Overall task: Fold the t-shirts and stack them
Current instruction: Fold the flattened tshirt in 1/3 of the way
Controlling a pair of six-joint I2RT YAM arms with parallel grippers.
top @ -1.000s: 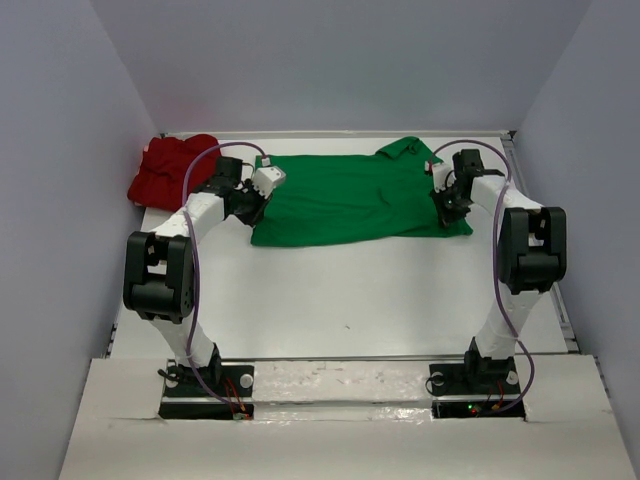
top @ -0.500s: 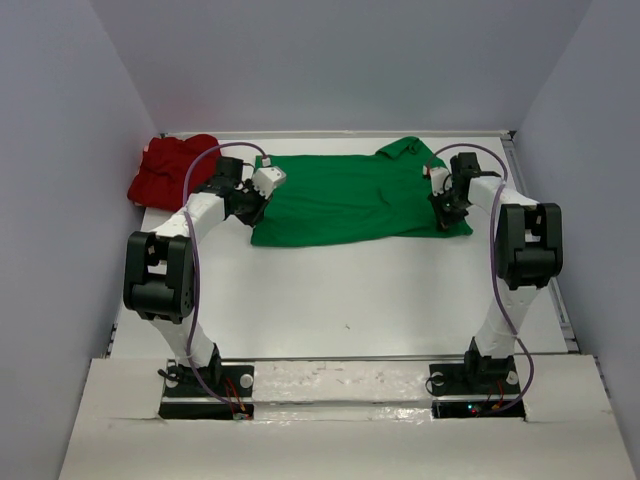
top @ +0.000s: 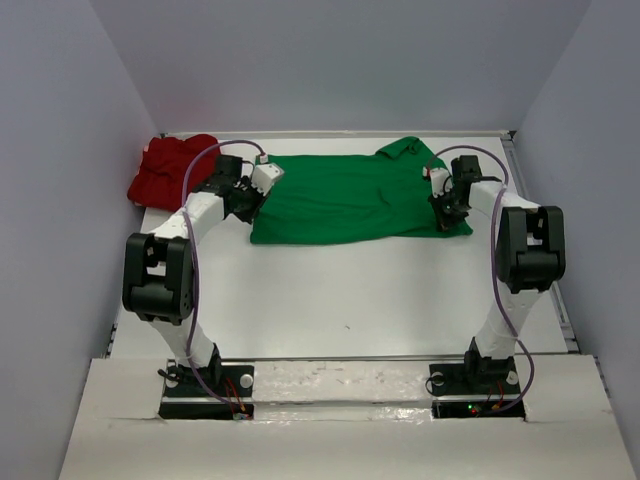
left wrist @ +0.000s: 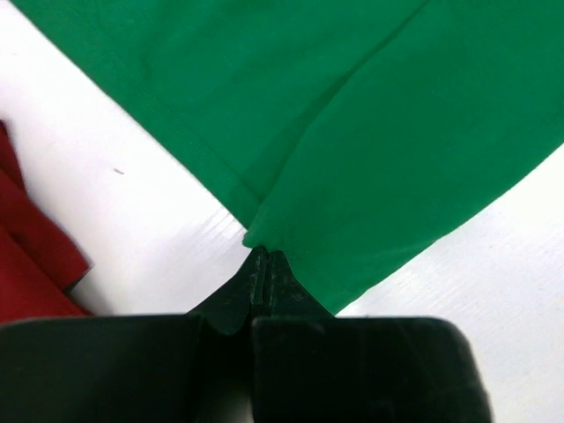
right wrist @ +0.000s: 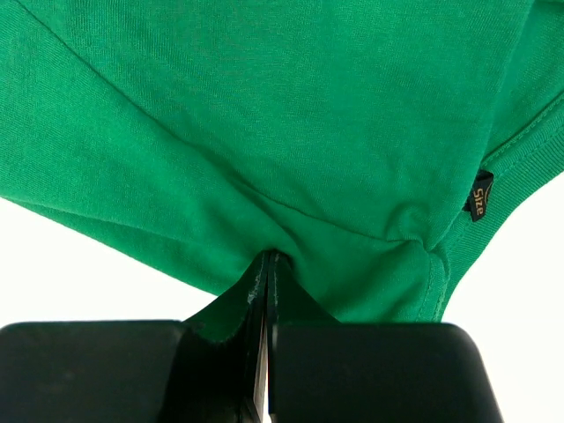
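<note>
The green shirt (top: 350, 200) lies spread across the far side of the table (top: 350, 290). The left gripper (left wrist: 262, 264) is clamped tight on its left edge, and the right gripper (right wrist: 269, 264) pinches cloth near the size tag (right wrist: 479, 196). The red shirt (top: 170, 170) sits crumpled in the far-left corner, apart from it.

Left hand (left wrist: 262, 261) shifted slightly left; right hand (right wrist: 267, 259) lowered slightly, still pinching the green t-shirt (top: 350, 200).
</note>
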